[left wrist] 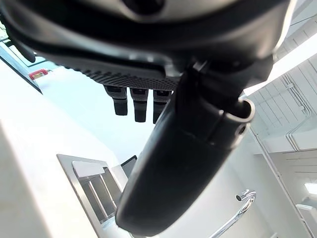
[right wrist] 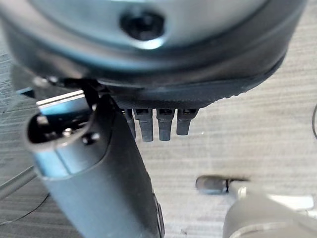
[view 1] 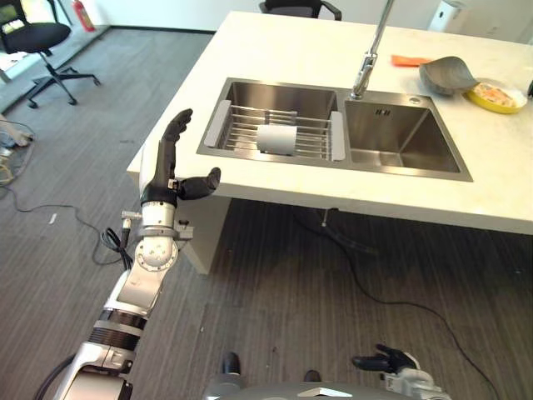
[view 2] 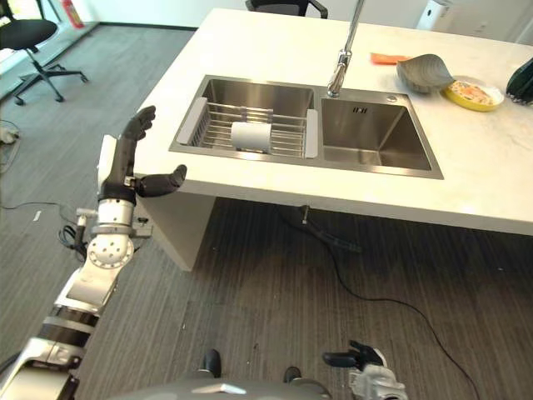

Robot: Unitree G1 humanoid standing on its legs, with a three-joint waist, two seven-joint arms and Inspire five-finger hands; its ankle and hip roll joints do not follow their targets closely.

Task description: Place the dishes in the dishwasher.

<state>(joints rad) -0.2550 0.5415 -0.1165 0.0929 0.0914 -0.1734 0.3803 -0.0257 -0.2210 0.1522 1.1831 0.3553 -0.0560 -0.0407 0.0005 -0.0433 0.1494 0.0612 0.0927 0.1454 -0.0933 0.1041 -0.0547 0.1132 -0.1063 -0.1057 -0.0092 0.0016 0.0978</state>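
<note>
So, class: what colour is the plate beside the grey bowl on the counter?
Yellow: the plate shows best in the left eye view, beside the grey bowl.

Left arm rising from lower left of the frame, left hand [view 1: 171, 162] raised at centre left, fingers straight, thumb out sideways, right hand [view 1: 390, 362] low at bottom right, fingers relaxed

yellow plate [view 1: 498, 97]: contents too small to tell | office chair [view 1: 300, 7]: cut off by edge
</note>
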